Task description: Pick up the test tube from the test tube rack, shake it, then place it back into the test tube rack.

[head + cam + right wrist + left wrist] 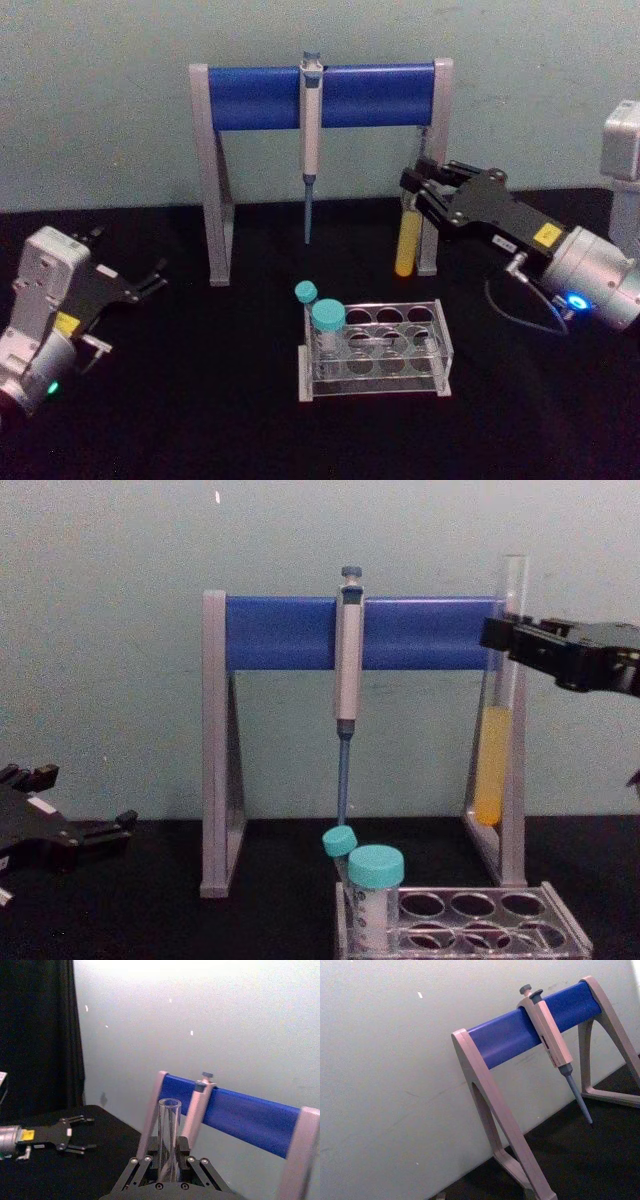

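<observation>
**R arm.** Right gripper (415, 195) is raised at the far right of the scene, level w/ the blue bar of the pipette stand (260, 97). Its fingers are closed on the test tube (404, 245) and grip it by the upper part. In the right wrist view the clear tube (169, 1135) stands straight up between the closed fingers, open end on top.

**Test tube.** The tube is out of the rack, upright and clear of the table (200, 440). In the chest view the tube (492, 760) hangs in front of the stand's right leg. The yellow-orange liquid sits in its lower part, and its open top is above the blue bar.

**Test tube rack.** The test tube rack (375, 350) rests on the black table at the near ctr, to the near left of the held tube and well apart from it. Two teal-capped tubes (328, 318) stand at the rack's left end.

**L arm.** Left gripper (150, 277) is parked low at the left, well apart from the rack. Its fingers are spread open w/ nothing between them, as the right wrist view (82, 1135) confirms.

**Other.** A pipette (311, 140) hangs tip down from the middle of the stand's bar.
</observation>
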